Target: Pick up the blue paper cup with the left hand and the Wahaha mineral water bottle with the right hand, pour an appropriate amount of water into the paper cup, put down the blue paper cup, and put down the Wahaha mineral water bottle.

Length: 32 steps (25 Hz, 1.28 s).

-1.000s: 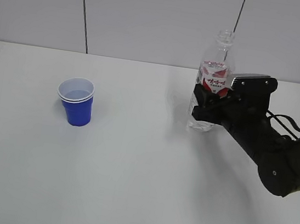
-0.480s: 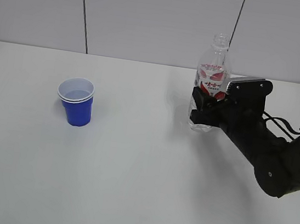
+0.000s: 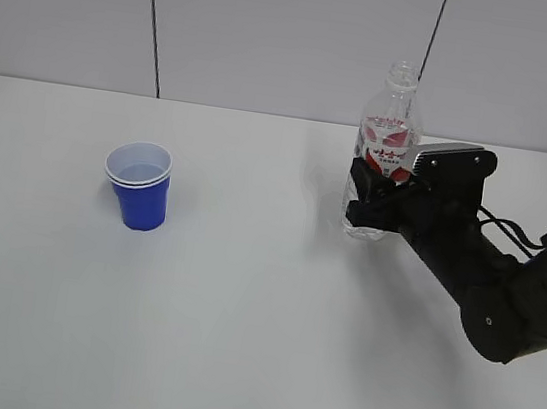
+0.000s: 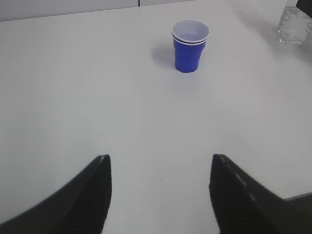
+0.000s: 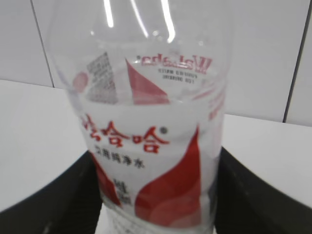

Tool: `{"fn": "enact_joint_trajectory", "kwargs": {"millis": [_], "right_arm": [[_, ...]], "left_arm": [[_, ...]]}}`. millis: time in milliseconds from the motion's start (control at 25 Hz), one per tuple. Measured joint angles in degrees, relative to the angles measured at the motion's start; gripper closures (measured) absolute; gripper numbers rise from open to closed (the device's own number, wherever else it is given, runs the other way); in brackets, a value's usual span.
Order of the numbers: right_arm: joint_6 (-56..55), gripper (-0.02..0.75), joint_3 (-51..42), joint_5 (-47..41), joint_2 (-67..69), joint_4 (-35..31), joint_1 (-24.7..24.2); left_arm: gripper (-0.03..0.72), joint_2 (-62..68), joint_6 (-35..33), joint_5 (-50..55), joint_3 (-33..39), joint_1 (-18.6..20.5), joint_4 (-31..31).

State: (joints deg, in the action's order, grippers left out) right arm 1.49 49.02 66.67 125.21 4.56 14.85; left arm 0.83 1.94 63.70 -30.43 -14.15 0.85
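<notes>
The blue paper cup (image 3: 138, 187) stands upright at the left of the white table, free of both grippers; it also shows in the left wrist view (image 4: 190, 46). The Wahaha mineral water bottle (image 3: 390, 129) stands upright at the right, uncapped, its base at the table surface. My right gripper (image 3: 364, 194) is shut on its lower label, one finger on each side (image 5: 156, 195); the label fills the right wrist view (image 5: 151, 131). My left gripper (image 4: 158, 163) is open and empty, high over the table well short of the cup, and out of the exterior view.
The white table (image 3: 235, 341) runs back to a grey panelled wall (image 3: 276, 33). The bottle's base (image 4: 294, 24) shows at the top right corner of the left wrist view. The right arm (image 3: 504, 295) reaches in from the right edge.
The right gripper has lowered the bottle slightly and shifted a little left, mostly in the first half second. The cup has not moved.
</notes>
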Motion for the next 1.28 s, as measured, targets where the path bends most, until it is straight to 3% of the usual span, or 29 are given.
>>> {"fn": "enact_joint_trajectory", "kwargs": {"millis": [800, 1280], "right_arm": [[0.0, 0.288, 0.11, 1.85, 1.2, -0.22, 0.0], [0.0, 0.167, 0.22, 1.95, 1.2, -0.58, 0.0]], "left_arm": [[0.208, 0.0, 0.0, 0.0, 0.0, 0.0, 0.0], [0.209, 0.0, 0.0, 0.0, 0.0, 0.0, 0.0]]}}
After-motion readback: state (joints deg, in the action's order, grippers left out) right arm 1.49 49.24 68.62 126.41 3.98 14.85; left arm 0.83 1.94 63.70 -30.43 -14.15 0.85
